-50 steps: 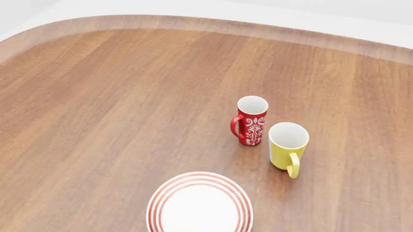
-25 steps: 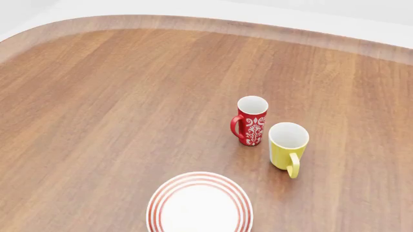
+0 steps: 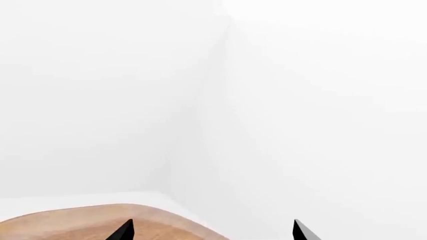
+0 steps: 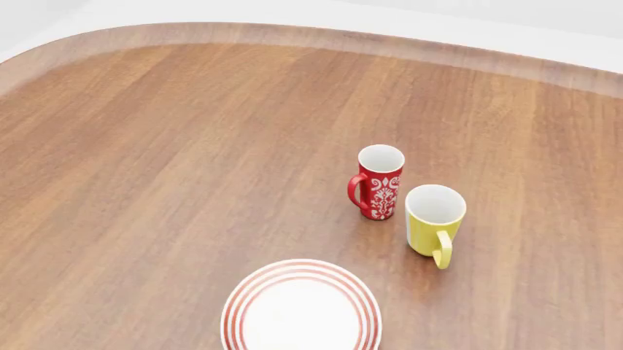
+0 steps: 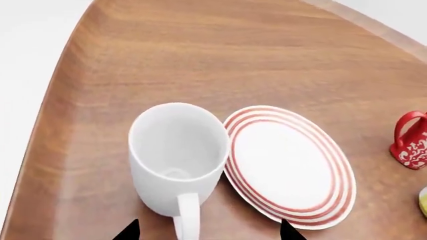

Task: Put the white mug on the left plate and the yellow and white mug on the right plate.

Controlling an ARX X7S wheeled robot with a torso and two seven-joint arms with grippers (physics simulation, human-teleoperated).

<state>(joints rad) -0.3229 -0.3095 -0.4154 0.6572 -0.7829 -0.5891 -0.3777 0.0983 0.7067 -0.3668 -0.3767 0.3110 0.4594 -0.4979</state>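
Cut off: the plate is clipped by the head view's bottom edge; the yellow and white mug is just a sliver in the right wrist view.
Plates: only one shows, can't tell which.
Mugs: three. The white mug sits just beside the plate, the red mug near the yellow one.
Left gripper: tips apart.
Right gripper: tips apart, near the white mug's handle.

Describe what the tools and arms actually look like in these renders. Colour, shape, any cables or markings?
Very little shows. In each wrist view only two fingertips poke in at the frame edge: plain black, pointed wedges. Left tool tips sit apart; same for the right tool. No cables, markings or logos are visible. The arms themselves, wrists and tool bodies are out of frame, and the head view shows no arm at all.
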